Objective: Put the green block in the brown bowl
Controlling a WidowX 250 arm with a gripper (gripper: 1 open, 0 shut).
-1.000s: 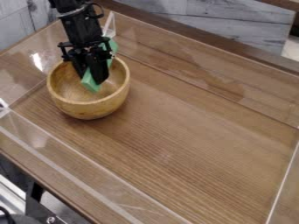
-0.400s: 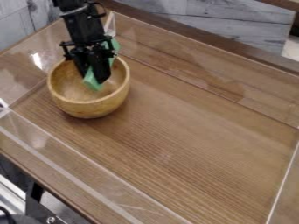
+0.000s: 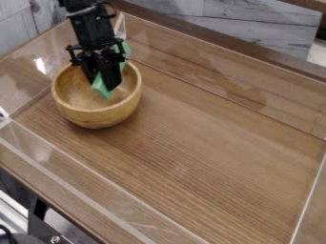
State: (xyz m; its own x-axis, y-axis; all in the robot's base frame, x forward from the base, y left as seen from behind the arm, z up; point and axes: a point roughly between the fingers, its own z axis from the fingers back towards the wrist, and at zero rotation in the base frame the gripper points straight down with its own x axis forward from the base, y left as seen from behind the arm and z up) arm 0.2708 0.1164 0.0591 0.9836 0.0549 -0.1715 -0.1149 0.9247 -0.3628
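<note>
The brown bowl [image 3: 91,105] stands at the left of the wooden table, round with thick walls and a golden inside. My black gripper [image 3: 101,84] reaches steeply down into it from the upper left. Its fingers are shut on the green block [image 3: 98,86], which hangs tilted between them just above the bowl's inside. Only the lower part of the block shows below the fingers.
A transparent raised rim [image 3: 152,214] runs around the wooden table top [image 3: 216,133]. A grey veined wall [image 3: 242,19] stands behind the table. A small green patch [image 3: 124,49] shows by the arm behind the bowl.
</note>
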